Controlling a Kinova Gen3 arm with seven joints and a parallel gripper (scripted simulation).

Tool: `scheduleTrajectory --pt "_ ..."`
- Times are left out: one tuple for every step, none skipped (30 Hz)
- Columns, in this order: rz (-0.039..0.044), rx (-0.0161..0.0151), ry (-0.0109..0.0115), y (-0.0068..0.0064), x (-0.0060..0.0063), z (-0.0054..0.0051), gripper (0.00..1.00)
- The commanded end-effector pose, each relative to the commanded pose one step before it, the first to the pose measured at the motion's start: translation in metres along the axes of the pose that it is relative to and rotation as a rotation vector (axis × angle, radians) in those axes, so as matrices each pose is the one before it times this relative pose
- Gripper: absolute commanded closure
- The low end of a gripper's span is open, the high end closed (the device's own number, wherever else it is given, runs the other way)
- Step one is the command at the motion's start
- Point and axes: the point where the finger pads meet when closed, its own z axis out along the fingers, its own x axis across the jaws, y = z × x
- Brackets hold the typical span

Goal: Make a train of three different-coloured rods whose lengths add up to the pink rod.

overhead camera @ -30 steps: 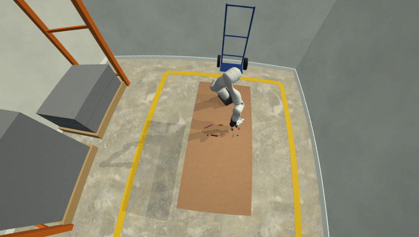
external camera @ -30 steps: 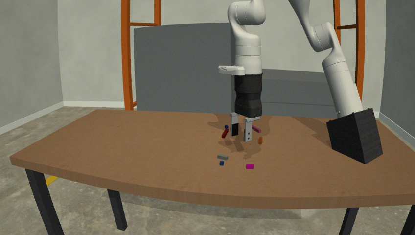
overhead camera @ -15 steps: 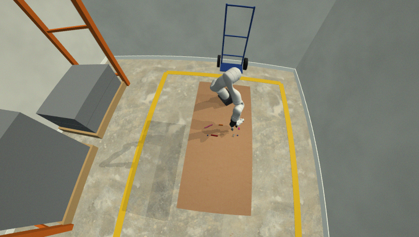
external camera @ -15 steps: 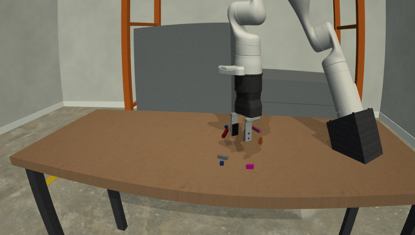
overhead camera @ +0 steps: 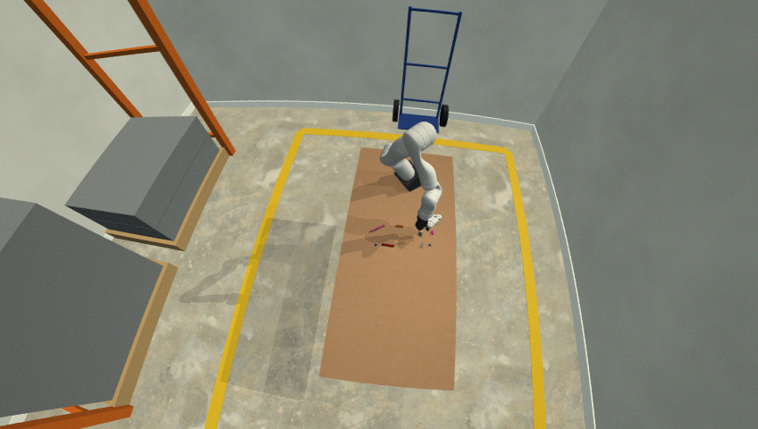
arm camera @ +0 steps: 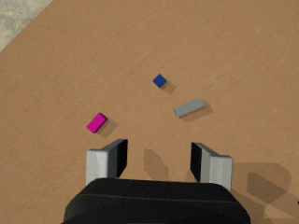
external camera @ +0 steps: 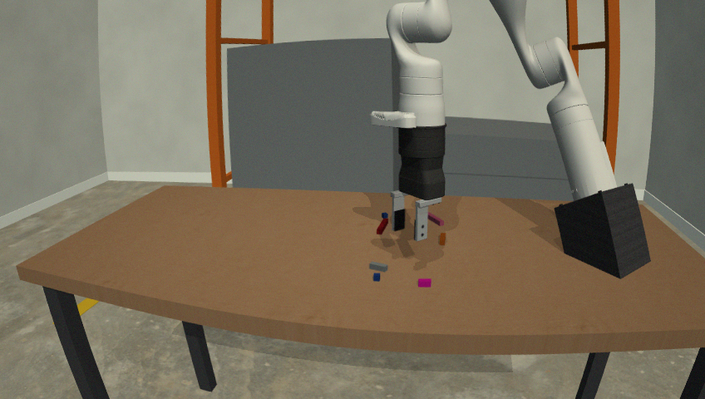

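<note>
Three rods (arm camera: 190, 107) beyond jaws (open)

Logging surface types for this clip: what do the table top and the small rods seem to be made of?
The table top looks like wood or wood laminate, matte: brown with faint grain streaks. The rods, such as the grey rod and magenta rod, look like painted wood or plastic: flat solid colour, sharp edges, no gloss. Which one cannot be told.

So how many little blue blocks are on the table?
2. One blue rod lies near the front, beside the grey rod. The other blue rod sits farther back, by the red rod. More could hide behind the gripper.
</note>
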Motion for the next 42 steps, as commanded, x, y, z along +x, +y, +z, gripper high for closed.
scheduleTrajectory --pt "-0.00029 0.00139 -0.00032 -0.00043 0.00003 -0.00049 0.00" --pt "0.00000 0.00000 0.00000 0.00000 0.00000 0.00000 0.00" --pt "-0.00098 0.00005 -0.00003 0.00007 0.00027 -0.00016 0.00" --pt "-0.00156 0.00007 -0.00005 0.00011 0.00044 -0.00026 0.00" --pt "-0.00225 0.00010 -0.00007 0.00017 0.00063 -0.00037 0.00" --pt "-0.00304 0.00014 -0.00009 0.00023 0.00085 -0.00050 0.00" --pt "-0.00391 0.00018 -0.00012 0.00031 0.00109 -0.00065 0.00" --pt "-0.00484 0.00022 -0.00014 0.00039 0.00135 -0.00080 0.00" --pt "-0.00584 0.00027 -0.00017 0.00050 0.00163 -0.00096 0.00" --pt "-0.00687 0.00031 -0.00019 0.00061 0.00192 -0.00112 0.00" --pt "-0.00793 0.00036 -0.00020 0.00075 0.00221 -0.00129 0.00" --pt "-0.00902 0.00040 -0.00022 0.00091 0.00252 -0.00145 0.00" --pt "-0.01011 0.00044 -0.00022 0.00108 0.00282 -0.00162 0.00" --pt "-0.01119 0.00048 -0.00022 0.00129 0.00311 -0.00178 0.00" --pt "-0.01227 0.00052 -0.00022 0.00151 0.00340 -0.00193 0.00" --pt "-0.01333 0.00055 -0.00021 0.00177 0.00368 -0.00207 0.00" --pt "-0.01435 0.00057 -0.00019 0.00205 0.00393 -0.00221 0.00" --pt "0.00000 0.00000 0.00000 0.00000 0.00000 0.00000 0.00" --pt "0.00000 0.00000 0.00000 0.00000 0.00000 0.00000 0.00" --pt "-0.01534 0.00059 -0.00016 0.00236 0.00417 -0.00233 0.00" --pt "-0.01628 0.00060 -0.00013 0.00269 0.00438 -0.00243 0.00" --pt "-0.01717 0.00060 -0.00010 0.00304 0.00456 -0.00253 0.00" --pt "-0.01800 0.00059 -0.00006 0.00342 0.00471 -0.00260 0.00" --pt "-0.01876 0.00057 -0.00001 0.00382 0.00481 -0.00266 0.00" --pt "-0.01946 0.00055 0.00003 0.00422 0.00488 -0.00271 0.00" --pt "-0.02009 0.00051 0.00007 0.00464 0.00490 -0.00273 0.00" --pt "-0.02064 0.00046 0.00012 0.00506 0.00487 -0.00274 0.00" --pt "-0.02112 0.00040 0.00015 0.00548 0.00479 -0.00273 0.00" --pt "-0.02152 0.00034 0.00019 0.00589 0.00467 -0.00271 0.00" --pt "-0.02183 0.00026 0.00021 0.00628 0.00450 -0.00267 0.00" --pt "-0.02206 0.00019 0.00023 0.00665 0.00429 -0.00261 0.00" --pt "-0.02221 0.00011 0.00024 0.00700 0.00403 -0.00254 0.00" --pt "-0.02228 0.00003 0.00025 0.00730 0.00373 -0.00246 0.00" --pt "-0.02226 -0.00005 0.00024 0.00757 0.00341 -0.00237 0.00" --pt "0.00000 0.00000 0.00000 0.00000 0.00000 0.00000 0.00" --pt "0.00000 0.00000 0.00000 0.00000 0.00000 0.00000 0.00" --pt "-0.02217 -0.00013 0.00022 0.00779 0.00305 -0.00227 0.00" --pt "-0.02199 -0.00021 0.00020 0.00797 0.00267 -0.00216 0.00" --pt "-0.02174 -0.00028 0.00017 0.00809 0.00228 -0.00204 0.00" --pt "-0.02141 -0.00034 0.00013 0.00815 0.00188 -0.00192 0.00" --pt "-0.02101 -0.00040 0.00009 0.00816 0.00147 -0.00179 0.00" --pt "-0.02054 -0.00044 0.00004 0.00812 0.00108 -0.00167 0.00"
